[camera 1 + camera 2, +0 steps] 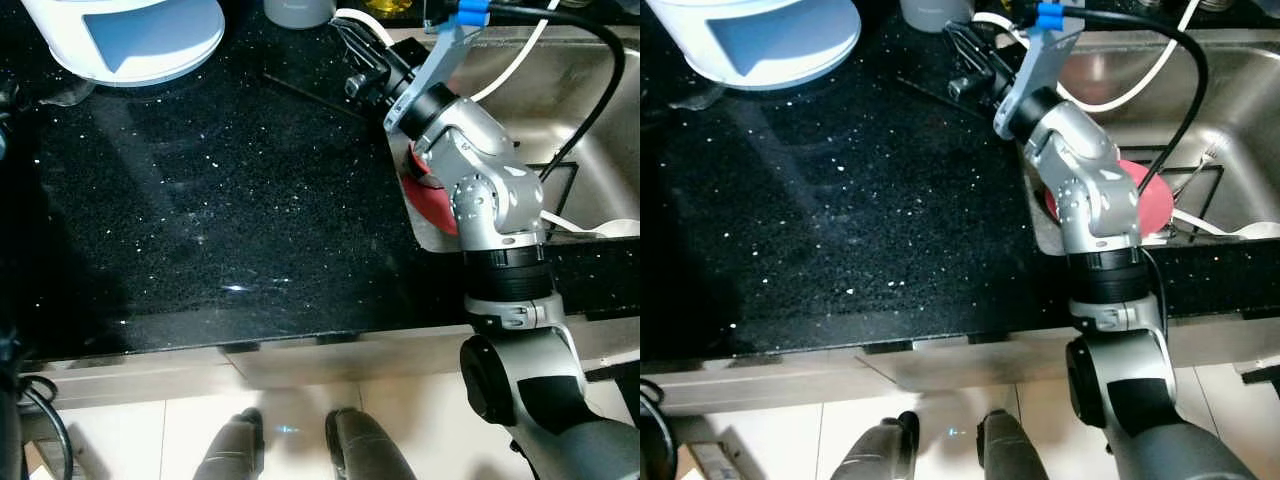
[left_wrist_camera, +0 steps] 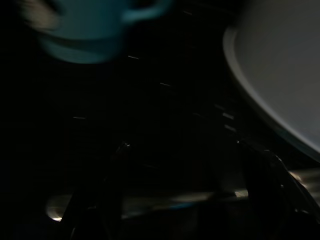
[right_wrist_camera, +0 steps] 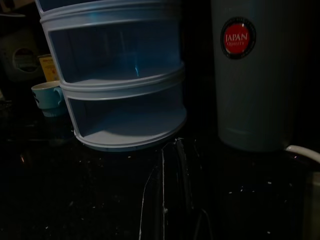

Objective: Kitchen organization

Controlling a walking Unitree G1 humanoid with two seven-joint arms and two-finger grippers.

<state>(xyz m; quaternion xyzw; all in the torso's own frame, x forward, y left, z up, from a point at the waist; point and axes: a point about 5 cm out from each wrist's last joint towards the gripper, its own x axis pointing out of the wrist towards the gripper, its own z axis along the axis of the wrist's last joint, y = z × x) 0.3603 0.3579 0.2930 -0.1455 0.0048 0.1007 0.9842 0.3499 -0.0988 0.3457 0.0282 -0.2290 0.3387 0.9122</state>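
The black counter (image 1: pixel 200 220) stretched before the robot, the steel sink (image 1: pixel 560 110) to its right. A white-and-blue rack (image 3: pixel 120 80) stood at the back beside a grey flask (image 3: pixel 252 75). A red plate (image 1: pixel 1140 195) leaned in the sink. The right gripper (image 1: pixel 350 45), fingers pressed together, reached over the counter's back edge. A teal cup (image 2: pixel 90 30) sat near the left gripper (image 2: pixel 185 190), fingers spread.

Both eye views look steeply down from the head onto the black desk (image 1: pixel 220 200), sharing the sink (image 1: pixel 1230 90) at 2 o'clock. The right wrist view faces low along the desk, close to the tiered rack (image 3: pixel 120 80). The left wrist view is dark, near a cup (image 2: pixel 85 30).
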